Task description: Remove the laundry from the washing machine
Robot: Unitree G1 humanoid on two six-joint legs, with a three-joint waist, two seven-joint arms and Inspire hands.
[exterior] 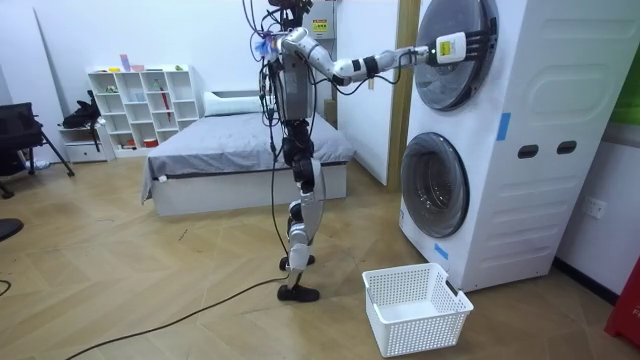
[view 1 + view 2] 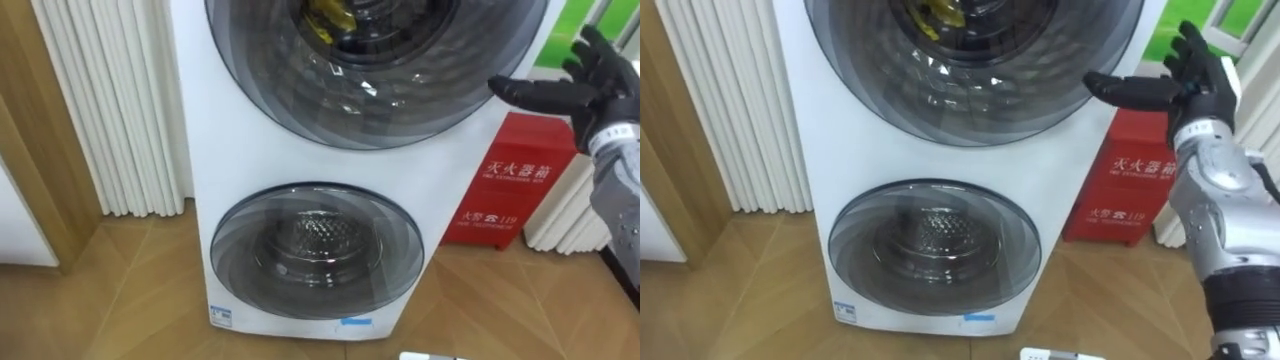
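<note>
Yellow clothes [image 2: 328, 18] sit behind the washing machine's upper door [image 2: 400, 100], apparently shut; the right hand [image 2: 598, 82], fingers straight and empty, nears its right edge; nothing is picked yet.

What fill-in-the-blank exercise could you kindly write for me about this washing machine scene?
1. The robot's right hand is raised, fingers open, beside the ___ door of the washing machine.
2. A ___ item shows behind that door's glass.
3. In the room view, a white ___ stands on the floor in front of the machine.
4. The box on the floor beside the machine is ___.

Missing words: upper; yellow; basket; red.
</note>
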